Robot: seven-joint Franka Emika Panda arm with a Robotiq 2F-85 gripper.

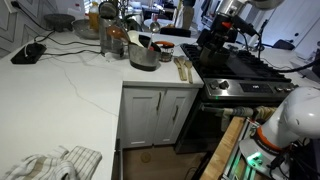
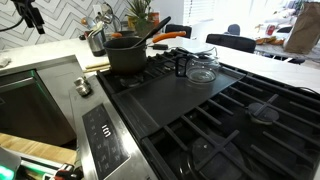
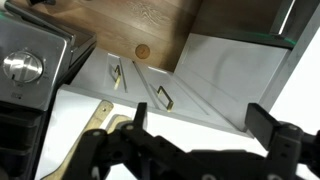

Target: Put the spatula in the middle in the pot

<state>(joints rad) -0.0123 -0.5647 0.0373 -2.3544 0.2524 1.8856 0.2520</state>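
Note:
The dark grey-black pot [image 2: 125,57] stands on a front burner of the stove, with a black-handled utensil leaning in it. Light wooden spatulas [image 1: 183,68] lie on the white counter next to the stove. In the wrist view two wooden spatulas show at the lower left, partly hidden by my gripper [image 3: 200,125]. The gripper hangs above the counter near its front edge, open and empty, beside the spatulas and not touching them. The dark shape at the top left in an exterior view [image 2: 30,14] seems to be the gripper.
A shiny silver pot [image 1: 143,56] and bottles stand on the counter behind the spatulas. A glass carafe stands on the stove by the dark pot. A stove knob [image 3: 22,67] is left of the gripper. Cabinet doors [image 3: 160,95] are below the counter edge.

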